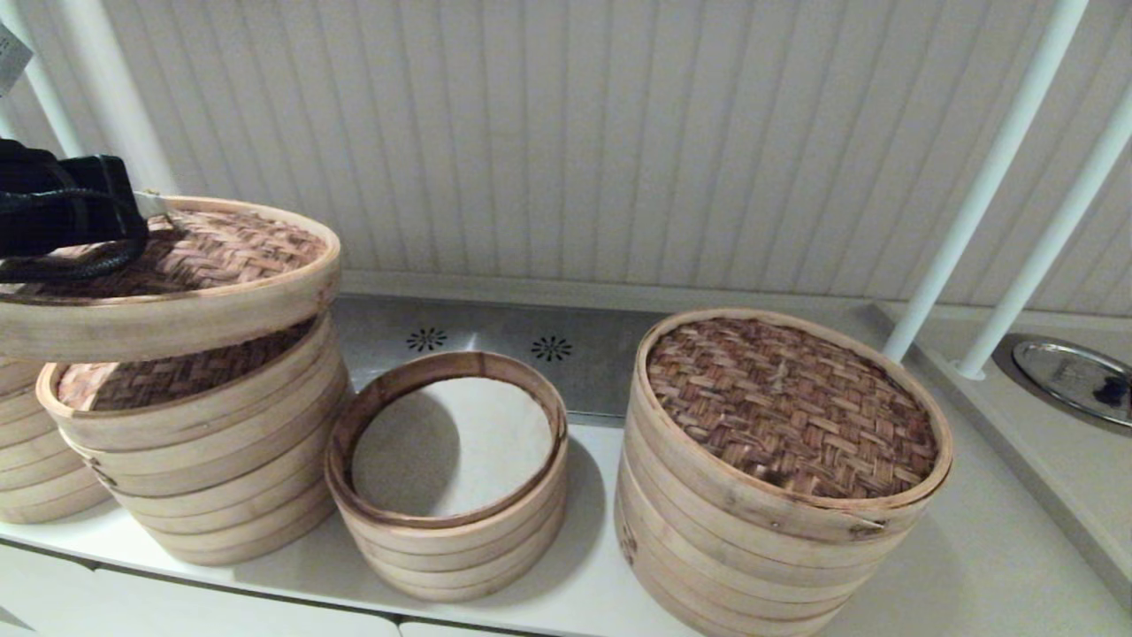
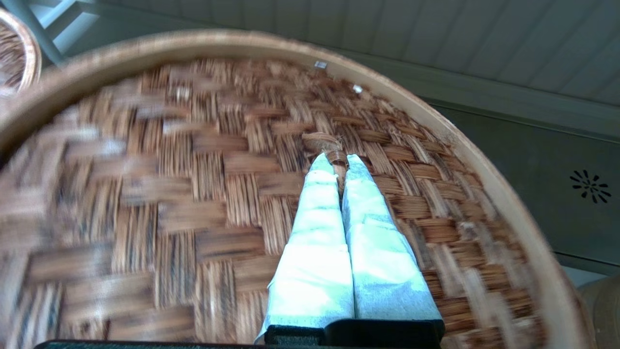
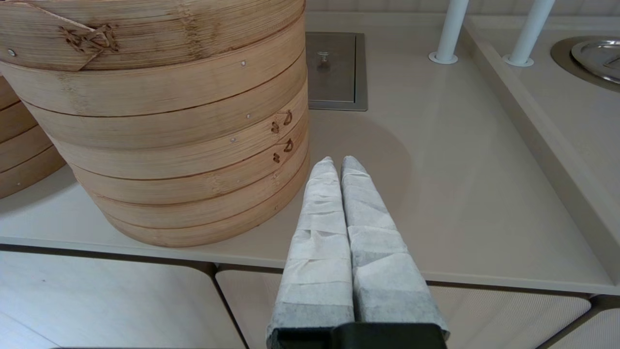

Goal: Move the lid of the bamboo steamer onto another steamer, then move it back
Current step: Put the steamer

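The counter (image 1: 973, 566) carries the widest steamer (image 1: 778, 478) with its dark woven lid at the robot's right. The mid-sized steamer (image 1: 203, 460) stands at the left, its tan lid in place. Between them sits the smallest steamer (image 1: 451, 522), uncovered. The bamboo steamer lid (image 1: 177, 283) hangs tilted just above the mid-sized steamer. The left gripper (image 2: 339, 162) is pinched tight on the lid's centre loop handle (image 2: 322, 141). The right gripper (image 3: 337, 162), fingers pressed together and empty, hovers beside the widest steamer's wall.
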Robot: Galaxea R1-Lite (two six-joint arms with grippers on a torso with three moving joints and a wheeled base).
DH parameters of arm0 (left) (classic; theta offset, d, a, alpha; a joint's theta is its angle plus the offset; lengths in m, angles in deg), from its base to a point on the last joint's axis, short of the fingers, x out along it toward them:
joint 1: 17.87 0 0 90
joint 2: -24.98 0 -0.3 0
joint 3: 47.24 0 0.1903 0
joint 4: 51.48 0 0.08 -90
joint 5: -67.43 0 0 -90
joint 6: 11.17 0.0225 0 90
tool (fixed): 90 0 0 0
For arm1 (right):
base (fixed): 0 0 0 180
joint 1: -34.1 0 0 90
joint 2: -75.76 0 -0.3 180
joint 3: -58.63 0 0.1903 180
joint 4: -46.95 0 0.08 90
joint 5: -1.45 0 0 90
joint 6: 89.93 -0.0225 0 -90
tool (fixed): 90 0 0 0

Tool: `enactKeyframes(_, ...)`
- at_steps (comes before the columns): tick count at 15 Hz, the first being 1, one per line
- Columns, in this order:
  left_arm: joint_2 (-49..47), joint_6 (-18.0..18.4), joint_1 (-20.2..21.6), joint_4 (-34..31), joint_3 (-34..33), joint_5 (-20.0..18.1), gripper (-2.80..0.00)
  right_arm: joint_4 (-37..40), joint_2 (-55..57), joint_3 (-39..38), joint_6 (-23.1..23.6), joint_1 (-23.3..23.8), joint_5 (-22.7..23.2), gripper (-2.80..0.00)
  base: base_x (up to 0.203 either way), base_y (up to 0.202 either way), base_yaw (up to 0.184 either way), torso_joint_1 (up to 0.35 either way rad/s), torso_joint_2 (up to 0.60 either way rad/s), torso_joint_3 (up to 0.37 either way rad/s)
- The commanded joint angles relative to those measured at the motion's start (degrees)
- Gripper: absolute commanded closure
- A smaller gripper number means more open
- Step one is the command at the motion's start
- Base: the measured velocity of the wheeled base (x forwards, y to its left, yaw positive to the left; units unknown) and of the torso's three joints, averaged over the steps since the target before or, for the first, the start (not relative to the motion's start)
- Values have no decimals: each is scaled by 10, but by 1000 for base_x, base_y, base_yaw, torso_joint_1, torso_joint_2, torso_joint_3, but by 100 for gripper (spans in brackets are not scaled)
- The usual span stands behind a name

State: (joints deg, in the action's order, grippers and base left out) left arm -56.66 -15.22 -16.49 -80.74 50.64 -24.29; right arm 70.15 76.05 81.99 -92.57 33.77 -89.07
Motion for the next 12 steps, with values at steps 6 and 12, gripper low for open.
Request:
enactKeyframes(6, -26, -1, 79, 63, -47, -52, 0, 0, 0, -2, 0, 0, 0, 0, 0, 0, 0, 0, 0, 0)
enactKeyframes(12, -45, -1, 122, 96, -67, -85, 0, 0, 0, -2, 0, 0, 0, 0, 0, 0, 0, 0, 0, 0)
